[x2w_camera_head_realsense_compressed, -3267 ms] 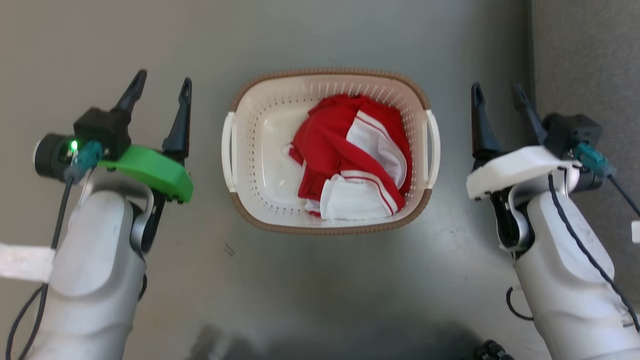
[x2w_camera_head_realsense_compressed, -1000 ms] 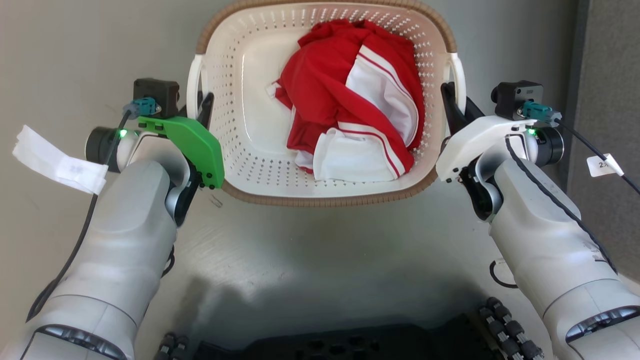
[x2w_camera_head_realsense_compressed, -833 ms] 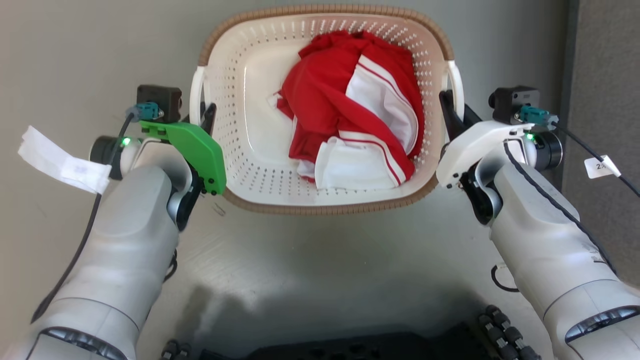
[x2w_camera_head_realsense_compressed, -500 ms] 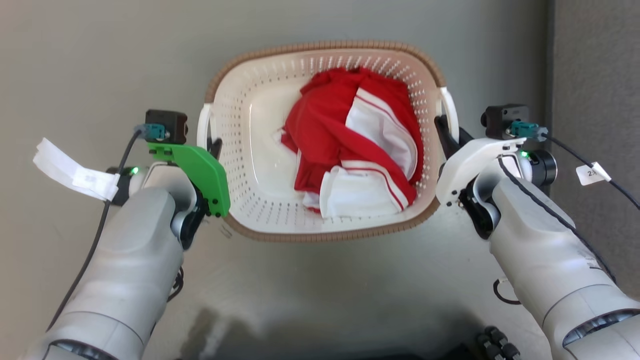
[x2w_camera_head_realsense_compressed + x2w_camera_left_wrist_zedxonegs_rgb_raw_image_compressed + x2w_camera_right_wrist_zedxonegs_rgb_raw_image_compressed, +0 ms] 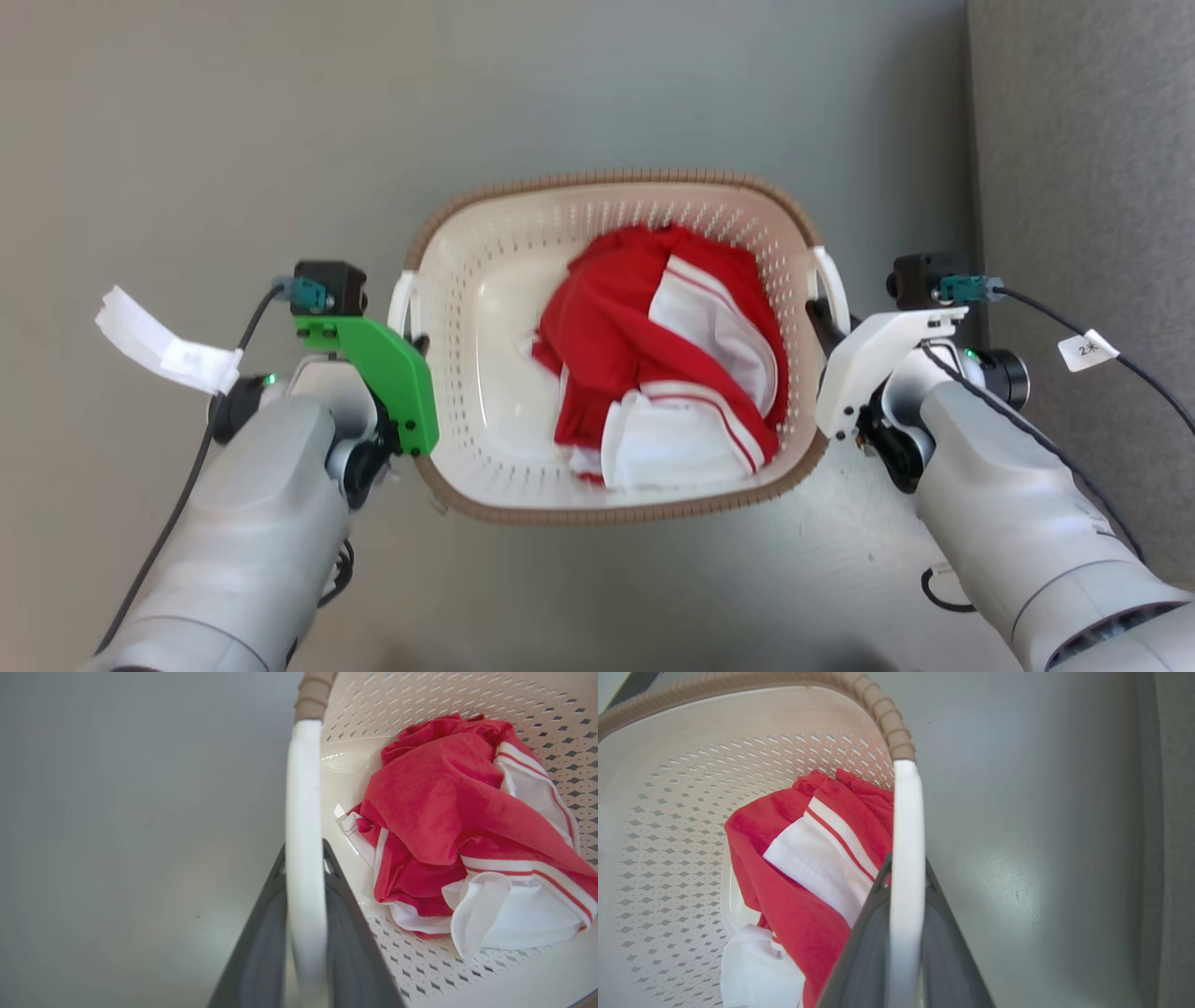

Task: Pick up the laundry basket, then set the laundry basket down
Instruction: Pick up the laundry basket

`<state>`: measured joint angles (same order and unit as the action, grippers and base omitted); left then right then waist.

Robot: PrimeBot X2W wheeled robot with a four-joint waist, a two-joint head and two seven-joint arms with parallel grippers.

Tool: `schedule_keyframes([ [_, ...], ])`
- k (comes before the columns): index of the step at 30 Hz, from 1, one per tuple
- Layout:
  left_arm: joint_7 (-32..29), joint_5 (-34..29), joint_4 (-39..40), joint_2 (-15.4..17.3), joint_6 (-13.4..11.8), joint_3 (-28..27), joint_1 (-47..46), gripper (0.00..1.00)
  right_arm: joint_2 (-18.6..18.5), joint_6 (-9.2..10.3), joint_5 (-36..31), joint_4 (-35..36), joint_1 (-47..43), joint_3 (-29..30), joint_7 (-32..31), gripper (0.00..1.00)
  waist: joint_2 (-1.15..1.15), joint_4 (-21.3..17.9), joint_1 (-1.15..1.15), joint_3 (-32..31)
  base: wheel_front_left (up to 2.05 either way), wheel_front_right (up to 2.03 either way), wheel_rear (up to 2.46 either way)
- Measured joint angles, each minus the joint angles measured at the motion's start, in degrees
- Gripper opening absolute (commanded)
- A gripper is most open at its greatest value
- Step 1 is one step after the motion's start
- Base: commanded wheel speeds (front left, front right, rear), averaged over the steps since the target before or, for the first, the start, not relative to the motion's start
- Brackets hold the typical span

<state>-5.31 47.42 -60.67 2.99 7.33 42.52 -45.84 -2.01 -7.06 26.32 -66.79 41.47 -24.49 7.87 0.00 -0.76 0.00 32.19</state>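
While the left claw and right claw were each clamped on a white side handle, the laundry basket sat between the arms over the grey floor; grasping looked done, lift unclear, setting down not yet done

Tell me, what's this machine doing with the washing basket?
A two-armed robot has hold of a cream-white laundry basket with a brown woven-look rim. Its left gripper is closed on the white left handle and its right gripper on the white right handle, with a dark finger on either side of each. A crumpled red and white garment lies inside. Whether the basket rests on the grey floor or hangs just off it, I cannot tell.
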Motion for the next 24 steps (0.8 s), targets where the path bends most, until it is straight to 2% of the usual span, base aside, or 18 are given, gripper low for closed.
schedule_keyframes([
  [24,-11.2,9.0,0.7,2.1,0.1,2.3,6.6,0.00,0.4,-0.51,8.3,-0.5,-4.8,-5.0,-12.8,0.00,0.00,-0.2,0.00,-14.2,0.00,0.00,0.00],
])
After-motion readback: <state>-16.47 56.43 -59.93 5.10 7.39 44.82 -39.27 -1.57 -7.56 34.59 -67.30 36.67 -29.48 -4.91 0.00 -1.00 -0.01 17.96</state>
